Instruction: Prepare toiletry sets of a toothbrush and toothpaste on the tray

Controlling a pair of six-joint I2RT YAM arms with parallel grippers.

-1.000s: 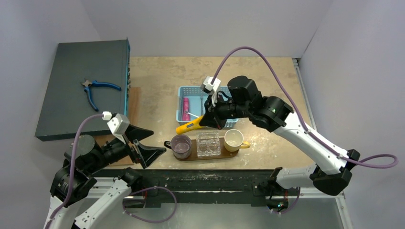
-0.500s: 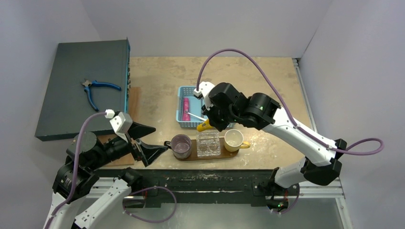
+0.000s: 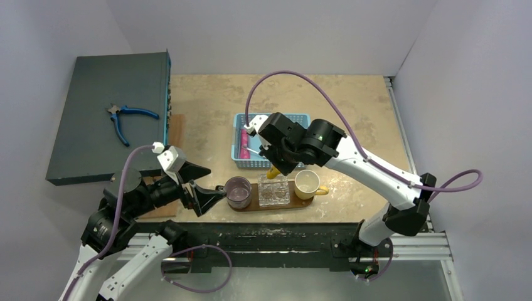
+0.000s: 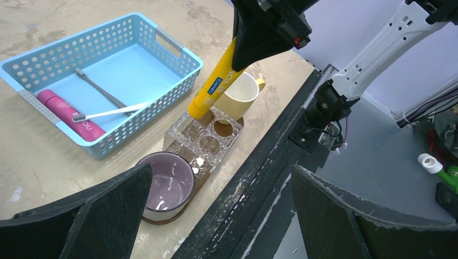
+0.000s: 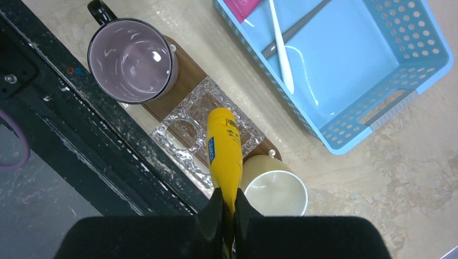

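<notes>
We note the right tool (image 5: 226, 216) pinched shut on the tail end of the yellow toothpaste (image 5: 223, 151), cap down over the glass holder (image 5: 181, 135) on the tray (image 5: 188, 76). The left tool (image 4: 220, 181) is spread wide and empty. We judge the tube light, soft and easily dented, so we would grip the flat tail. Its blue label lettering is too small to read. The pink toothpaste (image 4: 67, 114) and toothbrush (image 4: 110, 113) lie in the basket (image 4: 156, 105).

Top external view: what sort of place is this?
Probably a robot lab test cell, not a bathroom: plain grey walls box in a scuffed tabletop, a black rail runs along its near edge, and blue-handled pliers lie on a dark slab.
</notes>
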